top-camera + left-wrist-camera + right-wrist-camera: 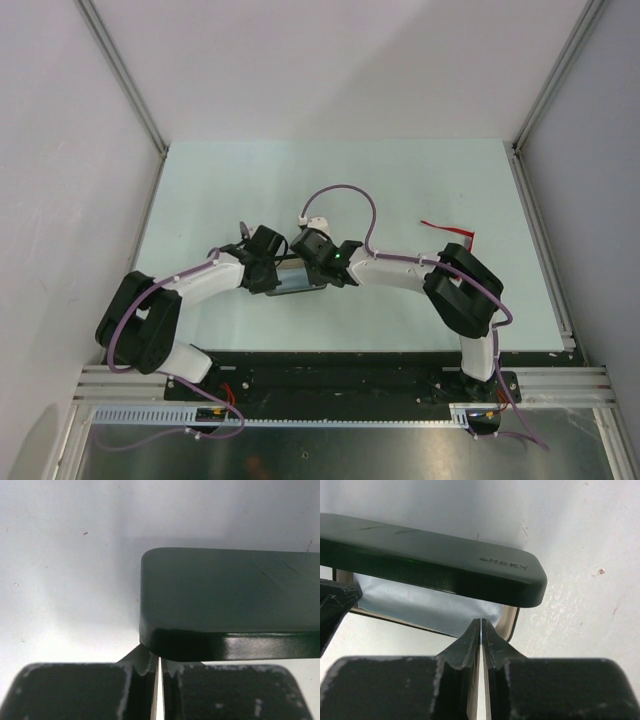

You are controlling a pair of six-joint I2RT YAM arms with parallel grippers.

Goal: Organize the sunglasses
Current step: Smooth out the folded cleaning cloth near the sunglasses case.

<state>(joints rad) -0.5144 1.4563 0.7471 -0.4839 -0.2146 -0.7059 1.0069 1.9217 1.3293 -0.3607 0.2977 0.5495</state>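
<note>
Sunglasses, thin red frame: top view, far right on the table, long axis left-right, right of left gripper and right gripper, both at the black oblong case; we judge the right arm nearer. Left wrist: fingers clenched under case lid. Right wrist: fingers pinched together at grey-blue cloth; grasp unclear.
</note>
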